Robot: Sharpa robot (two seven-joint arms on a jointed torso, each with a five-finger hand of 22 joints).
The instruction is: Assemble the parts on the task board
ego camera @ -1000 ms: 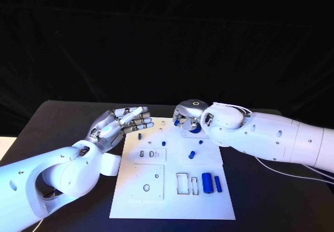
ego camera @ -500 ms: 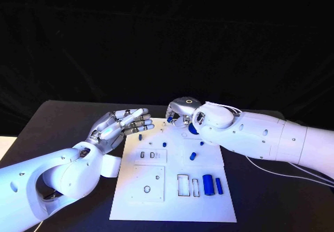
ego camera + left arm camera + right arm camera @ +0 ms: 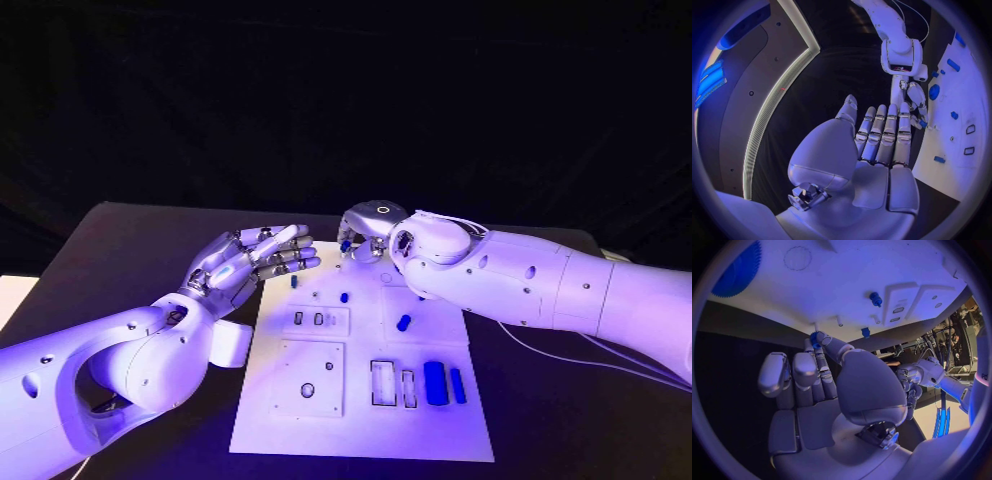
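Pinching a small blue part (image 3: 814, 338), the right robot hand (image 3: 372, 233) hovers over the white task board's (image 3: 361, 420) far edge; the left robot hand (image 3: 245, 262) stays spread, empty, above the black table (image 3: 130, 260).

Left hand (image 3: 870, 165) empty, fingers (image 3: 879, 131) straight; right hand (image 3: 912, 102) over task board (image 3: 957, 150).

Violet light washes a dim scene, glare on the white task board (image 3: 361, 400), wrist views bending edges.

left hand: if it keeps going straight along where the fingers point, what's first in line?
Probably the right hand. The left hand is held open above the task board edge, and its fingers aim across at it. Depth is uncertain, so it might pass beside.
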